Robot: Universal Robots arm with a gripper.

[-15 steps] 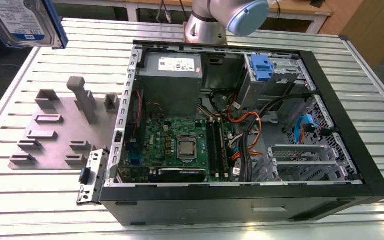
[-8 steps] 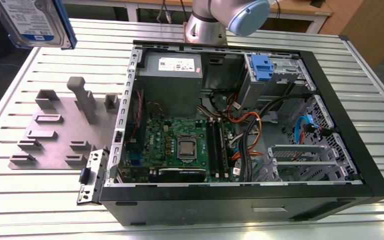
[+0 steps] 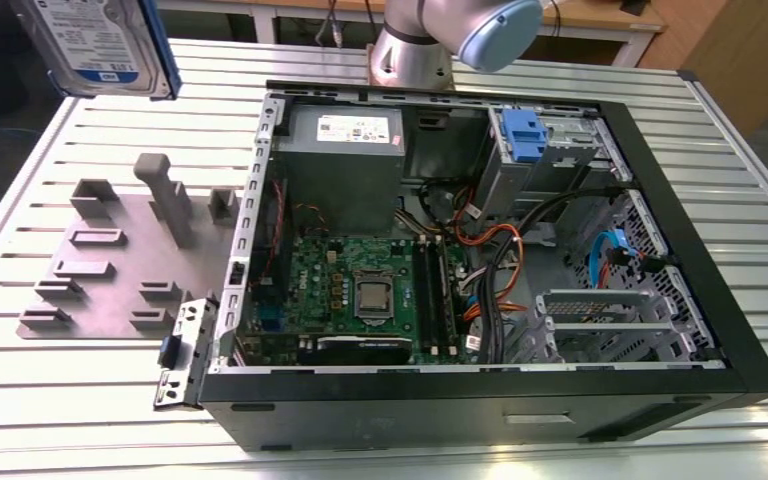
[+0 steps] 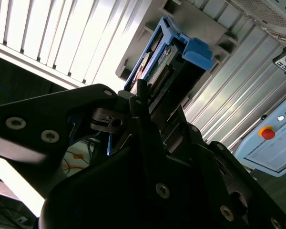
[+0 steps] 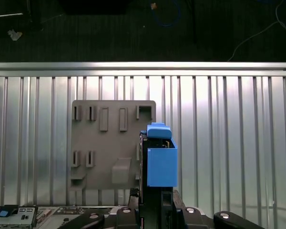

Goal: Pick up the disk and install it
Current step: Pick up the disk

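Flat silver disk [image 3: 97,45], white-and-blue label, blue plastic rails, held aloft above the ribbed metal table [image 3: 91,400]; jaws clamped on it. Pick-up judged done. Grey metal drive cage [image 3: 571,150] well apart: carry and rail alignment called for.

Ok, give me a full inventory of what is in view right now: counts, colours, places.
Flat silver rectangular disk, white-and-blue label, blue plastic rails: one, held in the air at the exterior view's upper left.
Black open computer case: one, mid-table.
Grey metal power-supply box: one, inside the case.
Grey metal drive cage with blue latch: one, inside the case.
Green motherboard: one, on the case floor.
Flat grey slotted fixture plate: one, on the table, exterior view's left of the case.
Silver slatted metal table: one, under case and plate.
Black gripper: one, shut on the disk.
Silver-and-blue arm: one, beyond the case.
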